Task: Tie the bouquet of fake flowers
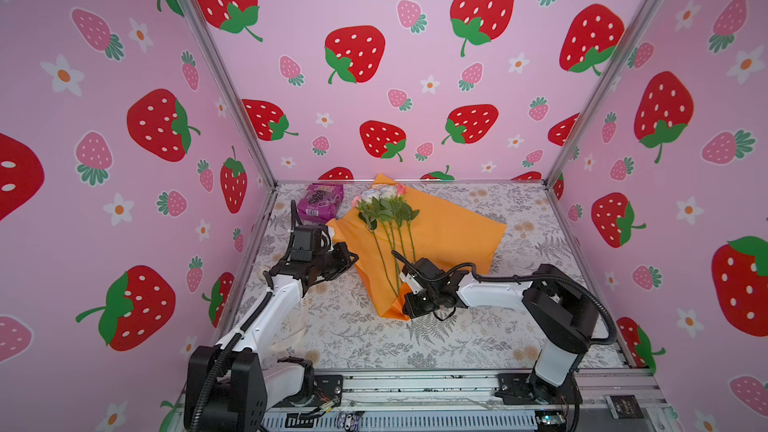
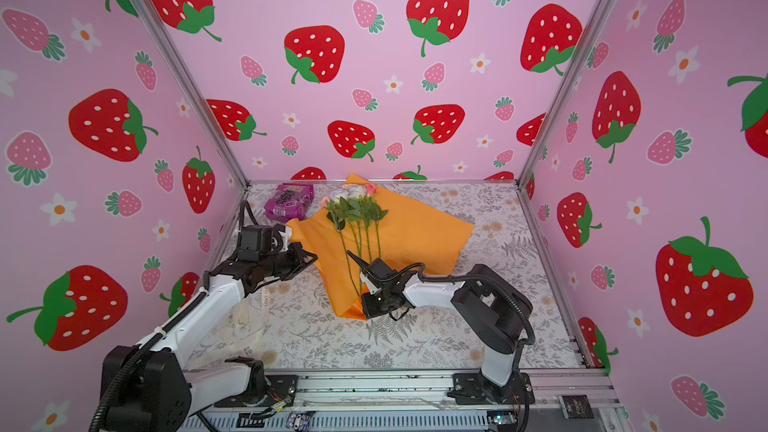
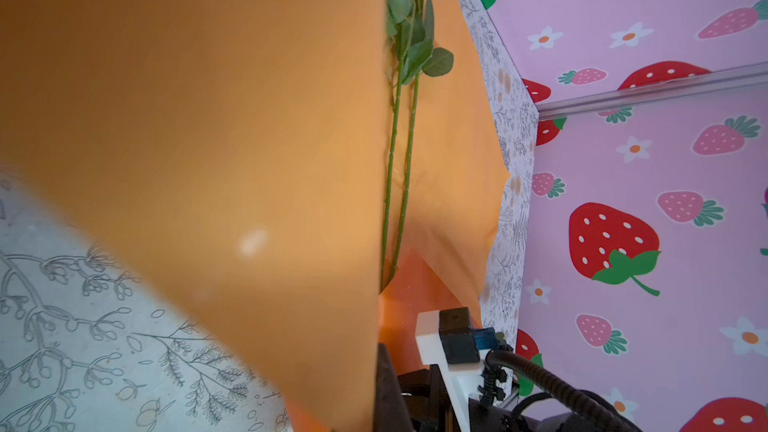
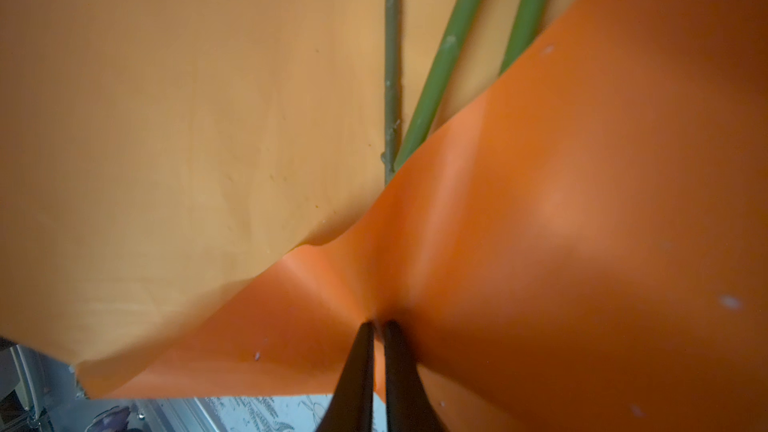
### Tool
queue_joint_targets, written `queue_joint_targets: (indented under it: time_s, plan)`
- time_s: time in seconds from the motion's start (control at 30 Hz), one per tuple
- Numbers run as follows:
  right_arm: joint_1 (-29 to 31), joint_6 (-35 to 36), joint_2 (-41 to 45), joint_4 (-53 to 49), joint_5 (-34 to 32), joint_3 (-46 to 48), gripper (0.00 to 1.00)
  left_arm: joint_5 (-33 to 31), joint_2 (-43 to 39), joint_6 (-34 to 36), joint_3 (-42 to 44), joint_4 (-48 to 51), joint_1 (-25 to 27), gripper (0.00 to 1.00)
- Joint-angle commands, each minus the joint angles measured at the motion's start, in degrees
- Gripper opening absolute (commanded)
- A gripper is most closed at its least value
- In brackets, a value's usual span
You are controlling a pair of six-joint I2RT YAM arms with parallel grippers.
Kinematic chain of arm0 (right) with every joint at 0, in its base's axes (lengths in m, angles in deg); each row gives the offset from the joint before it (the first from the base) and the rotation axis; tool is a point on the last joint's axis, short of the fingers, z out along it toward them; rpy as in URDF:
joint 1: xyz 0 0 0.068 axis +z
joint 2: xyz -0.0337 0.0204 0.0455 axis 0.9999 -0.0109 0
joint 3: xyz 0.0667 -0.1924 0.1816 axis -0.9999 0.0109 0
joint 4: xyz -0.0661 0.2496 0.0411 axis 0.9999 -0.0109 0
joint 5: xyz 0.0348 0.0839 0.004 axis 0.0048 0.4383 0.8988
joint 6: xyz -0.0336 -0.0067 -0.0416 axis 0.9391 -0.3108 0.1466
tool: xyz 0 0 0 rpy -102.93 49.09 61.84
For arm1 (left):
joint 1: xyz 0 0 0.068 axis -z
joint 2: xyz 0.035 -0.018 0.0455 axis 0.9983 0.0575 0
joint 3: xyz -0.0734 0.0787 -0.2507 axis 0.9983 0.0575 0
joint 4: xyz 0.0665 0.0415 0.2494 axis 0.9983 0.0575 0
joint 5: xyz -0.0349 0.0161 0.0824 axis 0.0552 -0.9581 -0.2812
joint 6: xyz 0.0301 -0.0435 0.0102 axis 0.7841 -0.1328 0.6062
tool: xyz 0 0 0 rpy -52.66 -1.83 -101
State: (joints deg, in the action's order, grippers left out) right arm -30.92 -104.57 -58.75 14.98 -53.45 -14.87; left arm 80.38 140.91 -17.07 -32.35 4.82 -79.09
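Two pairs of fingers grip one sheet, the orange wrapping paper (image 1: 449, 234), and I give every place here from this sheet. Left of it and nearer to the robot, a cream ribbon (image 2: 249, 322) lies on the bench (image 1: 540, 243), partly under the left arm (image 2: 199, 317); I think it is there for the tying. A purple snack packet (image 1: 320, 201) lies just beside the sheet's far left edge, so there is little room on that side. The left fingers (image 1: 349, 258) are closed at the sheet's left edge and seem to pinch it. The left flap rises from the bench, probably to be folded over the flowers.

The bouquet of fake flowers (image 1: 386, 201) lies along the middle of the sheet, with the heads toward its far corner and the stems (image 1: 390, 251) running to its near corner. There the right fingers (image 4: 361, 367) stand narrow and pinch a fold of the sheet just beside the stem ends, probably to gather the base. Right of the sheet the bench is free up to the side wall (image 1: 665, 160), which gives good room for moving. The far corner of the sheet reaches the back wall (image 1: 415, 76).
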Motion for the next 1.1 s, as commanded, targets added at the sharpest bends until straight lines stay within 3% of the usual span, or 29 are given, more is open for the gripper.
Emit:
queue_joint_targets:
  time_s: [0.0, 0.6, 0.87, 1.07]
  plan:
    - [-0.4, 0.5, -2.2, -0.3, -0.7, 1.4, 0.12, 0.4, 1.6, 2.0, -4.4, 1.9, 1.9, 0.0]
    - [-1.4, -0.8, -1.6, 6.5, 2.9, 6.1, 0.13, -1.5, 15.2, -0.9, -16.5, -1.8, 10.2, 0.0]
    - [-2.6, -3.2, 3.4, 13.4, 6.3, 8.8, 0.16, -2.9, 19.2, -0.8, -19.6, -1.9, 12.8, 0.0]
    - [-3.5, -4.1, 8.4, 12.4, 3.0, 11.1, 0.2, -4.5, 20.4, -2.2, -21.3, -3.0, 13.0, 0.0]
